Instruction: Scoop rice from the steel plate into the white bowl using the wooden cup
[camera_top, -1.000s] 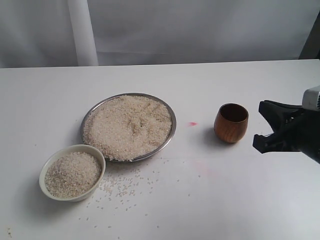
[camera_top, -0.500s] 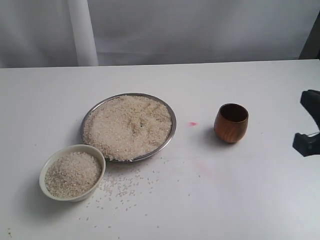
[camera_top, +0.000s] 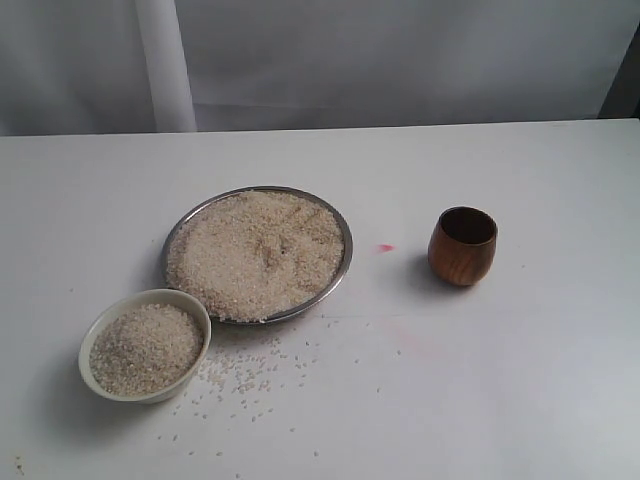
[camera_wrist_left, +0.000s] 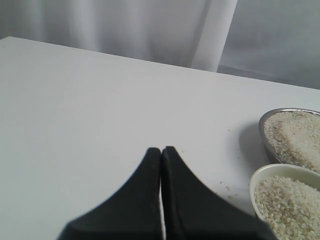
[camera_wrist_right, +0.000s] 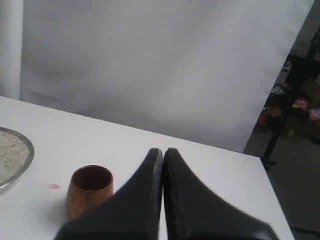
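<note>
The edge of the left wrist view cuts off part of the steel plate (camera_wrist_left: 263, 130) and the white bowl (camera_wrist_left: 256, 176).

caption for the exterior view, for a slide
Steel plate heaped with rice, white bowl of rice close at its lower left, loose grains spilled on the table, wooden cup upright at right

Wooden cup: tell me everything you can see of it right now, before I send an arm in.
The wooden cup is a small, barrel-shaped, handleless cup of polished reddish-brown wood with visible grain. Its inside is dark and looks empty. It stands upright, mouth up, on the white table, to the right of the steel plate in the exterior view and clear of it. Only the table touches it.
</note>
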